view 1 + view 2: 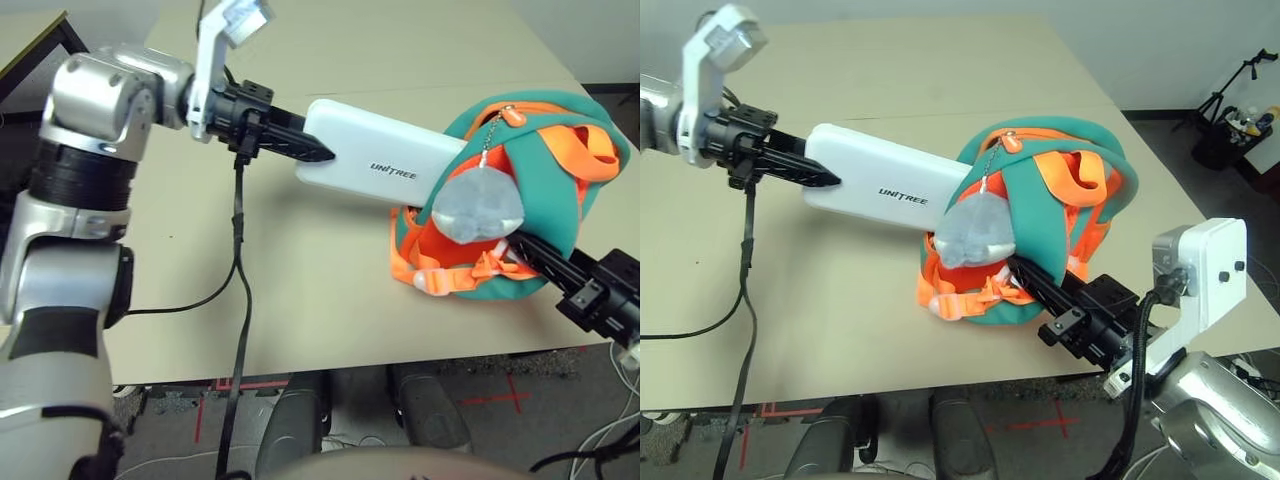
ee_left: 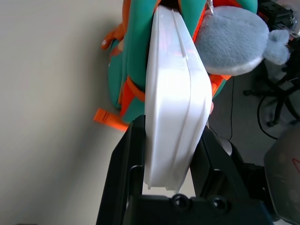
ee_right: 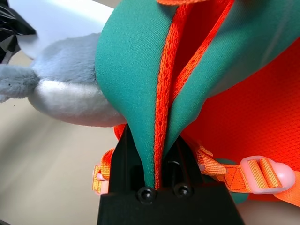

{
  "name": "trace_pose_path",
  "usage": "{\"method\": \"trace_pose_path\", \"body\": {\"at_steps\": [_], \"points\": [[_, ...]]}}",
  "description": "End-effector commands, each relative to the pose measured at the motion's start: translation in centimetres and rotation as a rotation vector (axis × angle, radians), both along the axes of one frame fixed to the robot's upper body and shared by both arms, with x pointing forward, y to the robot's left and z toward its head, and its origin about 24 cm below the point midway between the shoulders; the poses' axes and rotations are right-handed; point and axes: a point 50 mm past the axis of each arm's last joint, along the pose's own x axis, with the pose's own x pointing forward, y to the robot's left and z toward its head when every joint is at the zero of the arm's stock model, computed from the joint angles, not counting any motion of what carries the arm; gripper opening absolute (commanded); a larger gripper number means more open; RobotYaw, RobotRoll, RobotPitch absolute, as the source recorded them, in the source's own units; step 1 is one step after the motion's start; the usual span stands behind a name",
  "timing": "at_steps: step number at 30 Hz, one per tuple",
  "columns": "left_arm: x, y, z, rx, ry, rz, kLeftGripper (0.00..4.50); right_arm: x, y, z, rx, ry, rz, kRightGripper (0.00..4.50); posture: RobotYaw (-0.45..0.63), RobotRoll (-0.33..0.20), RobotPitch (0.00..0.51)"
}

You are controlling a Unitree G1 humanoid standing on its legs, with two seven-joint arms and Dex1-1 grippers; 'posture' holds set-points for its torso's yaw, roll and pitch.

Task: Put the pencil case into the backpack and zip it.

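On the left, the left gripper (image 1: 318,153) is clamped on the near end of the case (image 1: 385,160), one black finger (image 2: 123,164) on each flat face, so its jaws stand part-way apart by the thickness of the case. The case is held clear of the table (image 1: 300,290), slanting across toward the backpack (image 1: 560,150), and its far end has reached the opening at the teal-and-orange edge; how far it has passed inside I cannot tell, since the fabric and the grey charm (image 1: 476,208) cover that end. Most of the case, lettering included, is outside the bag. The charm hangs on its chain in front of the opening, close to the case. Further right, the right gripper (image 3: 157,176) is pinched nearly closed on a fold of the backpack's teal fabric and orange trim, holding the bag up and its mouth toward the case. By my reading the task is in its first half: the case is grasped and brought to the mouth, insertion is just beginning, and the pushing in, the release and all the zipping are left.
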Motion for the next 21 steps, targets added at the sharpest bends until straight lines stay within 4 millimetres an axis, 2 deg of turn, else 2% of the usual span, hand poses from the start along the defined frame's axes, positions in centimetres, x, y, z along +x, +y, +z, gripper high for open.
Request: {"method": "trace_pose_path", "body": {"at_steps": [1, 13, 21], "points": [[0.1, -1.2, 0.7, -0.030, -0.049, -0.039, 1.38, -0.1, 0.4, 0.0, 0.012, -0.011, 0.011, 0.23, -0.28, 0.000, 0.148], [1.3, -4.9, -0.3, -0.035, -0.107, -0.088, 1.38, 0.4, 0.5, -0.4, 0.014, -0.012, 0.015, 0.23, -0.27, 0.000, 0.149], [1.6, -6.7, -2.4, 0.000, -0.092, -0.106, 1.38, 0.6, 0.3, -0.7, 0.014, -0.016, 0.010, 0.23, -0.27, 0.000, 0.149]]}}
